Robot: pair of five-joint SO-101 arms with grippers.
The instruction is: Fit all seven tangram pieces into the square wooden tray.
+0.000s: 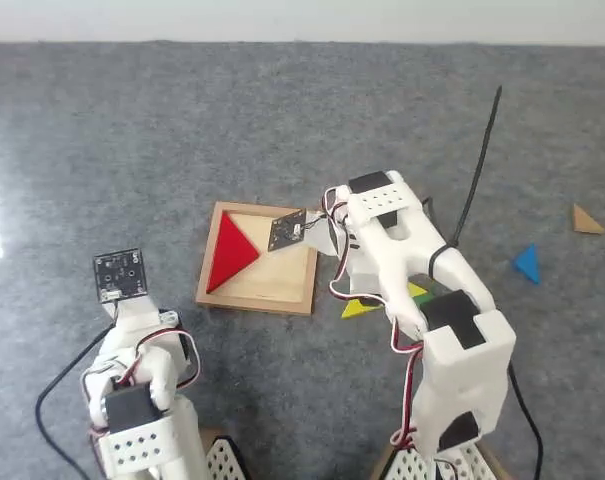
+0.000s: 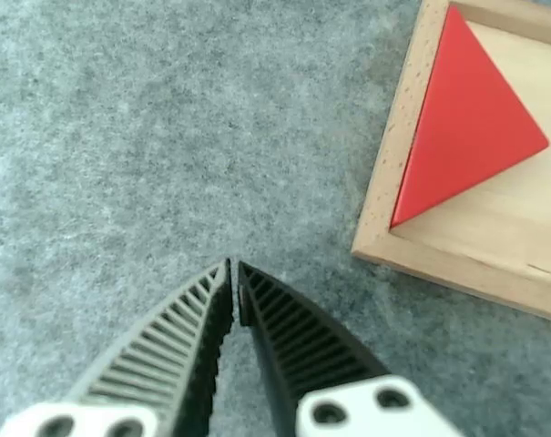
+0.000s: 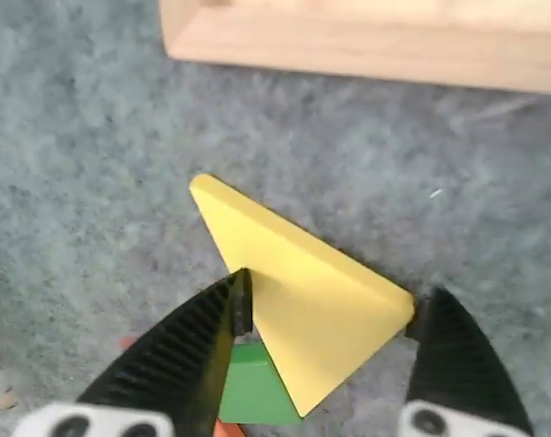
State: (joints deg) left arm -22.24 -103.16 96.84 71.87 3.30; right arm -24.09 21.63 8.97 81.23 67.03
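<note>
Only the red triangle (image 1: 227, 252) is lying in the tray (image 1: 272, 280). The right pincer (image 3: 339, 289) is pinching the yellow triangle (image 3: 289, 264); the left pincer (image 2: 234, 270) is resting pressed together.

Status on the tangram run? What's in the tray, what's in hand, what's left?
Done: the red triangle lies in the wooden tray. In hand: the right tool grips the yellow triangle on the carpet beside the tray. Left: that piece, a green piece right by it, a blue triangle and a tan triangle farther out; the rest I cannot make out. The left tool is shut, over carpet by the tray.
</note>
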